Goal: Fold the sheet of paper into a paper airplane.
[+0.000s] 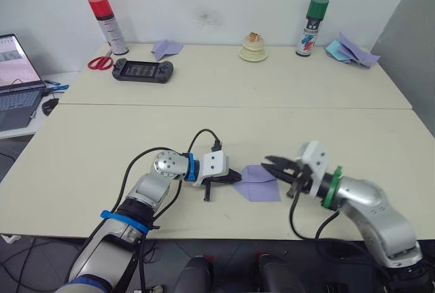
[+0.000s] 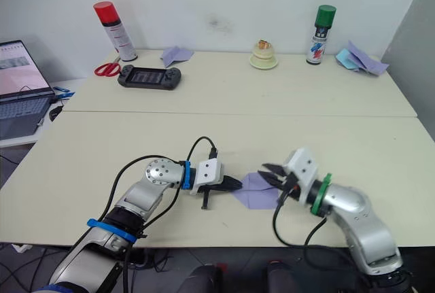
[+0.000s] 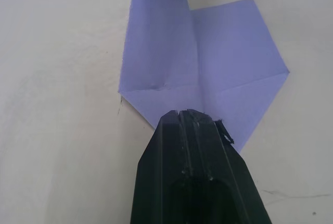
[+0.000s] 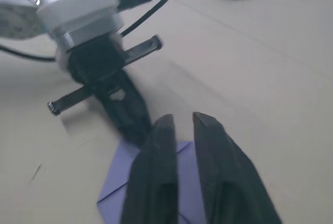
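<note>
Left tool (image 1: 234, 177) with black fingers pressed together, tip lying on the near-left corner of the thin lavender sheet of paper (image 1: 259, 183), partly folded and flat on the cream desk (image 1: 88, 150) near its front edge. Right tool (image 1: 270, 162) just beside the paper's other side, fingers parted by a narrow gap, holding nothing. Further back, well apart: black game console (image 1: 142, 70), red scissors (image 1: 99, 62), two spray cans with red cap (image 1: 107, 24) and green cap (image 1: 311, 26).

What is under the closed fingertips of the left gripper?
The left gripper presses on the lavender sheet of paper, at its near corner. The table under that corner is covered.
</note>
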Tool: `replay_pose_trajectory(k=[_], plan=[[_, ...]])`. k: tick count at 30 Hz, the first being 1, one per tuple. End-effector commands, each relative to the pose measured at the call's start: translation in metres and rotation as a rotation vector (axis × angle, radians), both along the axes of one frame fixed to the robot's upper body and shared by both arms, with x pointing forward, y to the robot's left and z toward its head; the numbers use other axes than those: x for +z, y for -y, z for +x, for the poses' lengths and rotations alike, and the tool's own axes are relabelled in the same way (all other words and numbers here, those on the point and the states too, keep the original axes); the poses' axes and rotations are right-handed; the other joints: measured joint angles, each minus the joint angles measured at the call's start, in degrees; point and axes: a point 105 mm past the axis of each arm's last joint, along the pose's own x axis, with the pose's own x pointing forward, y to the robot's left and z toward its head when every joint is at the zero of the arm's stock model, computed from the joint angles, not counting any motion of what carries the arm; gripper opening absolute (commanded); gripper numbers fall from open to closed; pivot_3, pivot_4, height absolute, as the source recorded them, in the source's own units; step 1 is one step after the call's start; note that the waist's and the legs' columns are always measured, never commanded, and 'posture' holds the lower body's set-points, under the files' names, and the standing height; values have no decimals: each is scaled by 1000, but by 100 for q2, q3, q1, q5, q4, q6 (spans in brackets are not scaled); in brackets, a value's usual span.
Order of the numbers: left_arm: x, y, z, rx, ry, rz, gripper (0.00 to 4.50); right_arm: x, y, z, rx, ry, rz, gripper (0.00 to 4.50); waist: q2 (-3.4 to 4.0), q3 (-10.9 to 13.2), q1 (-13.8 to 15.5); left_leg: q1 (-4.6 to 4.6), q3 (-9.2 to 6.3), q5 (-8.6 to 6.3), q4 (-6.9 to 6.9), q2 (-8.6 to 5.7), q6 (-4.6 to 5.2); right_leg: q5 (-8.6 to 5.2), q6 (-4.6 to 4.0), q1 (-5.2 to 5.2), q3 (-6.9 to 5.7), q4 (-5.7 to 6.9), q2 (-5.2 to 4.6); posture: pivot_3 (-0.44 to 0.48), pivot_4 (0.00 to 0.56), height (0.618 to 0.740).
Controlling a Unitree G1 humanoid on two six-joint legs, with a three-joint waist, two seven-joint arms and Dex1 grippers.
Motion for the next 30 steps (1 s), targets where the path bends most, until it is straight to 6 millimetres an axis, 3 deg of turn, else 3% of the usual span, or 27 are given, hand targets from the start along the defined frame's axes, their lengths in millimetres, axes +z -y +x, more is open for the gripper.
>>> replay_pose_trajectory(k=[1, 7, 12, 14, 21, 25, 30], plan=[[-33, -5, -10, -1, -73, 109, 0, -11, -11, 4, -9, 21, -41, 43, 0, 0, 11, 0, 0, 0, 0, 0, 0, 0, 0, 0, -1, 0, 0, 0, 150, 722], [-33, -6, -12, 3, -66, 110, 0, -38, -7, 16, -69, -29, -115, 43, 0, 0, 21, -1, -1, 0, 3, -3, 0, 0, 0, 1, 0, -2, -1, 0, 150, 722], [-35, -7, -13, 7, -64, 113, 0, -57, 17, 16, -145, -119, -155, 43, 0, -7, 23, -1, -4, 0, 3, -2, 0, 0, 0, 3, -1, -2, -2, 0, 150, 722], [-36, -7, -13, 11, -63, 114, 0, -65, 35, 13, -207, -178, -171, 43, 1, -17, 27, -1, -3, 0, 3, -2, 0, 0, 0, 4, 0, -3, -2, 0, 150, 722], [-37, -6, -12, 9, -59, 117, 0, -76, 73, 8, -355, -281, -175, 43, 4, -69, 35, 17, -10, 0, 1, -2, 0, 0, 1, 34, -7, -26, -2, 0, 150, 722], [-38, -5, -13, -2, -59, 120, 0, -69, 79, 10, -406, -284, -112, 43, 11, -77, 36, 61, -20, -2, -18, -4, 2, 3, 7, 98, -11, -88, -3, 0, 150, 722], [-39, -3, -15, -13, -56, 120, 0, -28, 65, 6, -309, -138, 60, 43, 12, -75, 48, 52, -16, -2, -16, -11, 3, 7, 14, 94, -5, -95, -11, 0, 150, 722]])
